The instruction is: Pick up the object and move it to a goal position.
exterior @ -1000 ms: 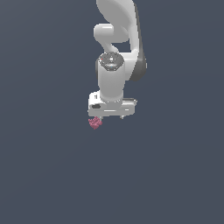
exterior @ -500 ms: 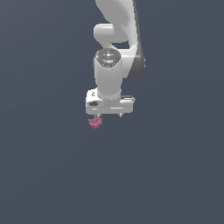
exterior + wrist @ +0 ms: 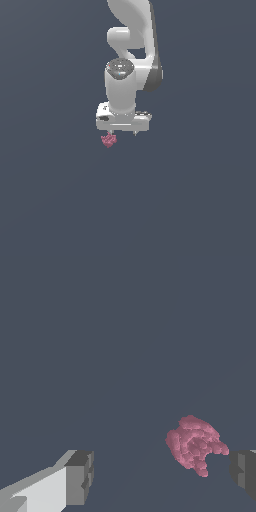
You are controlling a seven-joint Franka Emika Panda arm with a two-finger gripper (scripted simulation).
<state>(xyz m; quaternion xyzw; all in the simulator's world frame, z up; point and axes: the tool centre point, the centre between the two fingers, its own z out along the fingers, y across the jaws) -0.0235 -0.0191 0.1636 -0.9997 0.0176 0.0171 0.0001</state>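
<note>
The object is a tiny pink-red lumpy thing lying on the dark grey floor. My white gripper hangs straight above it, fingers pointing down, and the object shows just below the finger on the exterior view's left. In the wrist view the gripper is open and empty. The object lies between the two dark fingertips, much closer to one of them, and touches neither.
A plain dark grey floor fills both views. The white arm rises above the gripper to the upper edge of the exterior view.
The hand has shifted slightly to the left in the exterior view. The object has not moved.
</note>
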